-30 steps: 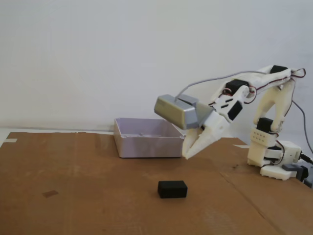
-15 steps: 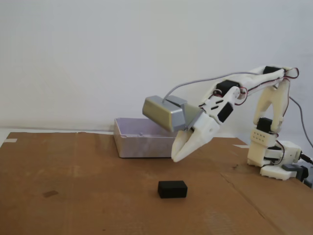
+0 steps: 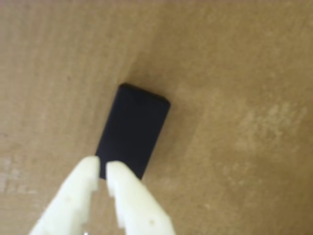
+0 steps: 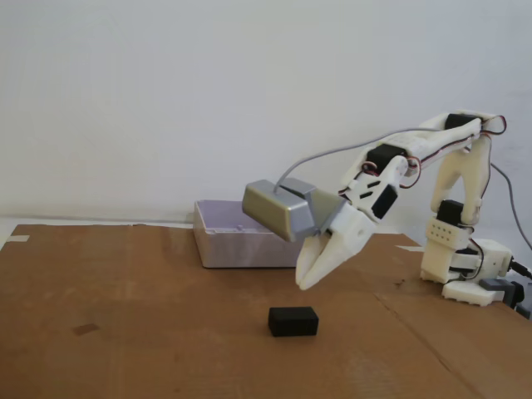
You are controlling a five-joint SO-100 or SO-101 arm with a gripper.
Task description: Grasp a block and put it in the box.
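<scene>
The black block (image 4: 293, 321) lies flat on the brown cardboard near the front, alone. In the wrist view the block (image 3: 132, 130) fills the middle, long side slanted. My white gripper (image 4: 305, 283) hangs a short way above and just right of the block, tips pointing down-left, fingers nearly together with nothing between them. From the bottom edge of the wrist view, the gripper (image 3: 101, 170) reaches up so its tips overlap the block's near end. The pale lavender box (image 4: 241, 245) stands behind, partly hidden by the grey camera housing (image 4: 276, 208).
The arm's white base (image 4: 465, 266) stands at the right edge of the cardboard, with cables beside it. A seam in the cardboard (image 4: 424, 332) runs diagonally at the right. A small dark mark (image 4: 85, 329) lies on the left.
The gripper has swung left and down from in front of the box, ending closer above the block. The block and box have not moved.
</scene>
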